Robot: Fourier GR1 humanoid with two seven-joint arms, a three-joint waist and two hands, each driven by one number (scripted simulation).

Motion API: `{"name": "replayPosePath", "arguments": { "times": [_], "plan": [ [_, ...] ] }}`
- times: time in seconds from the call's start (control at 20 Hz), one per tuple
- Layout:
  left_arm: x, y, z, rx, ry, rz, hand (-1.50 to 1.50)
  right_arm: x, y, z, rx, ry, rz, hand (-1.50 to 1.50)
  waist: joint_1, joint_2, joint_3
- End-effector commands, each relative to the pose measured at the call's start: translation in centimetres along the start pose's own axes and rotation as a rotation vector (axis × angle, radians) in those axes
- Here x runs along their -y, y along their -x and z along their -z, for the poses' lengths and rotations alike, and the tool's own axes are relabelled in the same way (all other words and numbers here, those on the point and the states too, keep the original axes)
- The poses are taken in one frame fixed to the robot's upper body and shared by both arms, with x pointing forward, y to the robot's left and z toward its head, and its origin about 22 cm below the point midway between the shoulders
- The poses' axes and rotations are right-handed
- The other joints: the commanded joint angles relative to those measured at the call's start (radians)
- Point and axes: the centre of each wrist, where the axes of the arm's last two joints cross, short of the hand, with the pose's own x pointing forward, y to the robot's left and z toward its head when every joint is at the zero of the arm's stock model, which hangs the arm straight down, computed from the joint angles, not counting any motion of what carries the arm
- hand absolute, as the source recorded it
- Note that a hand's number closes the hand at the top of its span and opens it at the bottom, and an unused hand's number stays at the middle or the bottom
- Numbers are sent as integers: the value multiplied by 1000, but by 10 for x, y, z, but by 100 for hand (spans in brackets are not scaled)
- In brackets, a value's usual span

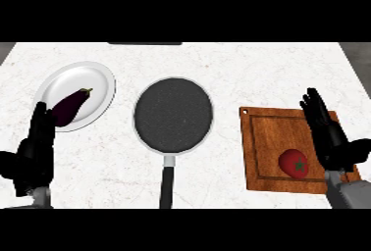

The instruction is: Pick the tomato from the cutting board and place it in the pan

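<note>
Tomato on board, pan left

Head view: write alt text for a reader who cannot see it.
A tomato lies on a cutting board at the right, next to the open right hand. A pan sits in the middle; at the left an eggplant lies on a plate, the open left hand beside it.

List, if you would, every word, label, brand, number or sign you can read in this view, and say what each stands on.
There are none: no text, label, number or sign shows on the cutting board, tomato, pan, plate, eggplant or counter.
</note>
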Motion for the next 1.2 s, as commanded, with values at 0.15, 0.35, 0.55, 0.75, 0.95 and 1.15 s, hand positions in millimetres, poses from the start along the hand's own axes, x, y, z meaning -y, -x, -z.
{"name": "replayPosePath", "arguments": {
  "times": [0.15,0.35,0.55,0.75,0.95,1.15],
  "plan": [
    [-20,25,-14,-72,112,169,0,32,-16,-3,103,566,158,-150,-69,-36,22],
    [-21,27,-19,-114,163,216,0,65,43,-55,-268,1028,80,-150,-145,-27,21],
    [-21,35,-31,-153,227,238,0,23,50,-94,-352,1263,225,-150,-111,-44,18],
    [-12,22,-30,-118,289,245,0,-12,58,-164,-484,1163,-16,-150,-50,-33,15],
    [-5,10,-20,-96,320,235,0,9,20,-188,-524,1054,-95,-150,-19,-23,14],
    [3,17,-23,-87,351,241,0,24,-24,-195,-570,892,-121,-150,0,-18,15]
  ]
}}
